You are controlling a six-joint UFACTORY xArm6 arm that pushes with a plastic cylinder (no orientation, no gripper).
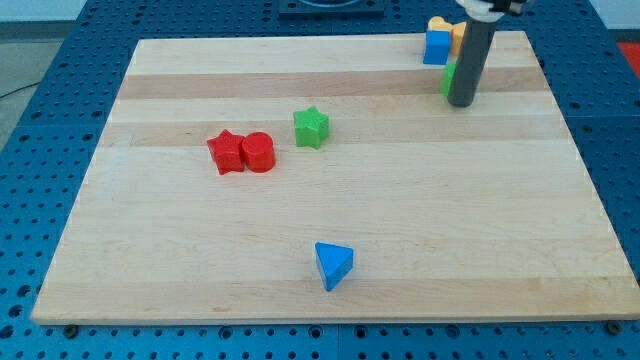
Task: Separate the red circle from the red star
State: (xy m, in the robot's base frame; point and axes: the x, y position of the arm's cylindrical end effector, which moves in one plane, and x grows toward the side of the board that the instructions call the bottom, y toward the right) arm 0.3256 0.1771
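Observation:
The red star (226, 152) and the red circle (258, 152) lie side by side and touching, left of the board's middle, the star on the left. My tip (461, 101) is at the view's top right, far from both red blocks. It stands right beside a green block (449, 76) that the rod mostly hides.
A green star (311, 127) lies just right of and above the red circle. A blue triangle (333, 264) lies near the bottom middle. A blue block (437, 46) and a yellow block (440, 24) sit at the top right edge. The wooden board (150, 260) rests on a blue pegboard.

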